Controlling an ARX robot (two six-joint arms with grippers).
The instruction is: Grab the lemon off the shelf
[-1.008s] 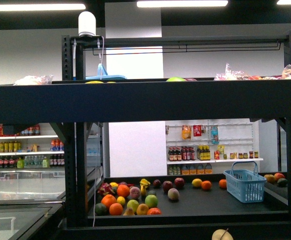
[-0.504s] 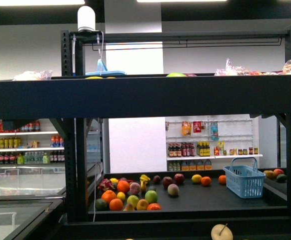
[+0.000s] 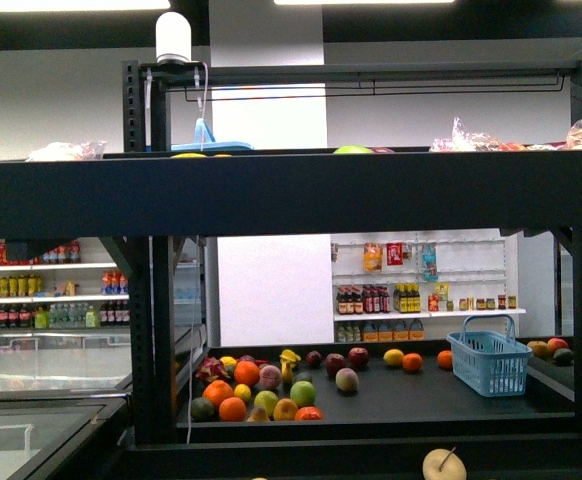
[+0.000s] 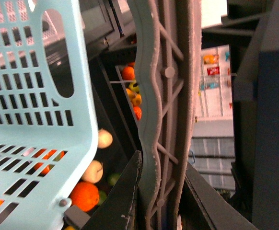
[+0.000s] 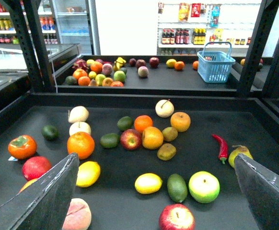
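The lemon (image 5: 148, 183), a smooth bright yellow oval, lies on the black shelf board (image 5: 197, 148) among other fruit in the right wrist view. My right gripper (image 5: 156, 158) hangs open above that board. Its two dark fingers (image 5: 48, 191) stand wide on either side of the lemon and touch nothing. In the left wrist view my left gripper (image 4: 161, 191) is shut on the grey ribbed handle (image 4: 166, 110) of the light blue basket (image 4: 29, 96), which hangs beside it. The front view shows the shelf (image 3: 271, 195) as a tall black rack, with neither arm in sight.
Round the lemon lie a dark avocado (image 5: 177, 187), a green-yellow apple (image 5: 203, 186), a red apple (image 5: 176, 217) and a yellow-orange fruit (image 5: 88, 173). Oranges, a red chili (image 5: 220, 146) and a cream apple (image 5: 164, 108) sit further back. Another blue basket (image 3: 489, 362) stands on a farther rack.
The rack sits slightly higher in the front view than a second ago. Nothing has shifted in the last half second.
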